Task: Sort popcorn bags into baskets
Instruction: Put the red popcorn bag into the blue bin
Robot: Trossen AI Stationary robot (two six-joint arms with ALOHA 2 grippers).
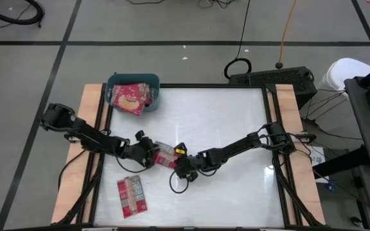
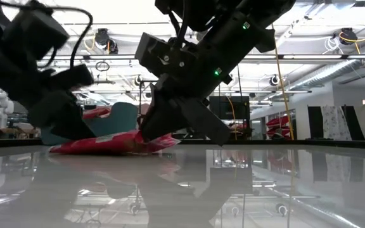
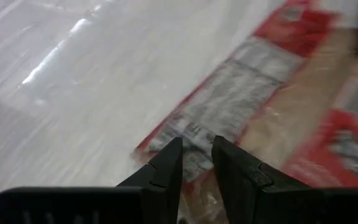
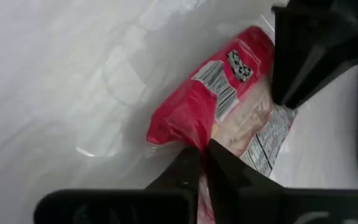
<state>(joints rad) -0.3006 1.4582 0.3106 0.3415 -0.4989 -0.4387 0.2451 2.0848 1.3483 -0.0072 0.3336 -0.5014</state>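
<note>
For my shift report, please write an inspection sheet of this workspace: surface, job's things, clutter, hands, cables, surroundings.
Surface: white glossy table, wooden side rails.
Job's things: teal basket at the far left corner holding red popcorn bags; one bag at centre between both hands; one bag near the front edge, grey back up.
Clutter: nothing seen.
Hands: left hand and right hand each shut on the centre bag.
Cables: black and orange leads on the floor.
Surroundings: open hall, lit ceiling.

The glossy white table carries a teal basket and popcorn bags.
</note>
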